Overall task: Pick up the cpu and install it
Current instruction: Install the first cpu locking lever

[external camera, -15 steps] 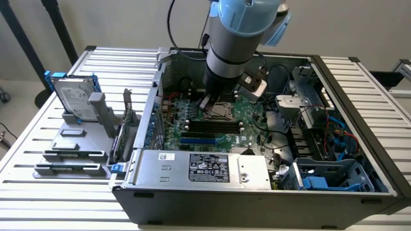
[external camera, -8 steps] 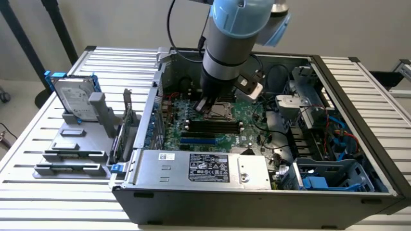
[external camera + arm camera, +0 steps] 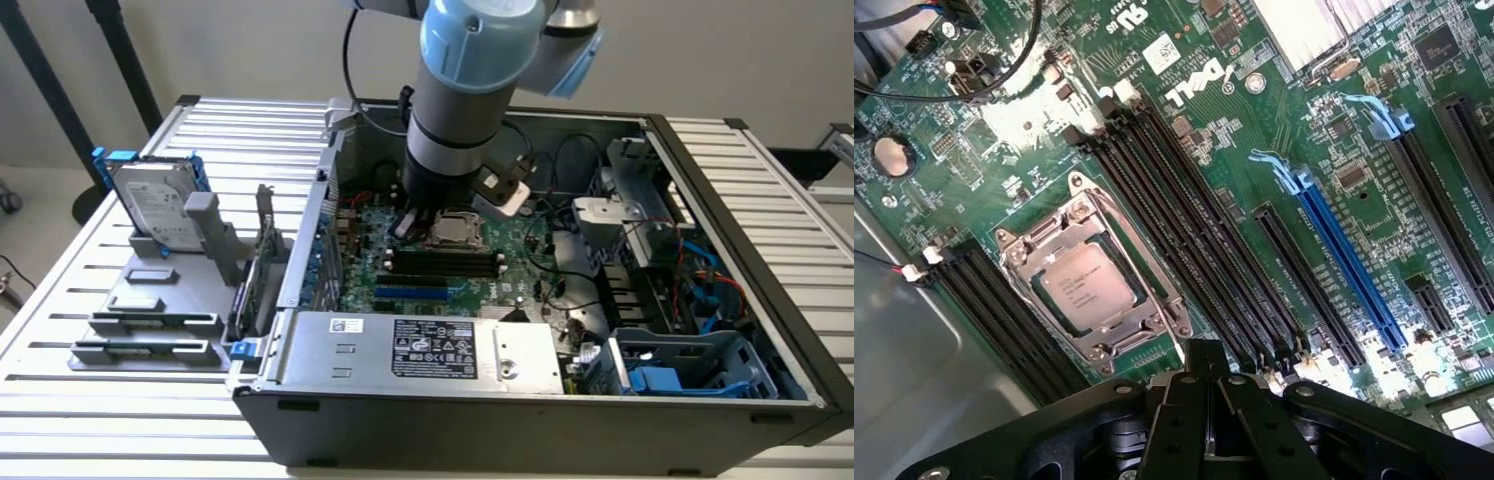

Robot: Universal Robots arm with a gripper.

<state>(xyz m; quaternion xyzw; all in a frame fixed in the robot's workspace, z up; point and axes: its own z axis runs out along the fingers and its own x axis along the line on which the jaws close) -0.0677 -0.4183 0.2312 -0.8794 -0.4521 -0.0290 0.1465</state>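
Black gripper (image 3: 1204,375) fingers are sitting pressed together right at the near edge of the wrist view, and they're not holding anything as far as I can tell, just closed on themselves. Just past the fingertips the cpu (image 3: 1087,285) is lying flat in its socket (image 3: 1094,290) on the green motherboard (image 3: 1184,130), silver top facing up, with the metal socket frame sitting around it. So the picking and placing part is looking done to me, since the chip is already seated and the gripper is hanging above it empty. Whether the retention frame is actually latched down, I can't really tell from here.

Moving further out, the long dark memory slots (image 3: 1174,230) are running right beside the socket, and the blue expansion slot (image 3: 1344,260) is lying beyond those.

In the exterior view the arm is reaching down into the open computer case (image 3: 534,400), with the gripper (image 3: 427,215) hovering just over the cpu (image 3: 455,230). Off on the exterior view's left, the grey parts holder (image 3: 147,320) is carrying the hard drive (image 3: 150,205) in its blue bracket, well apart from the action.
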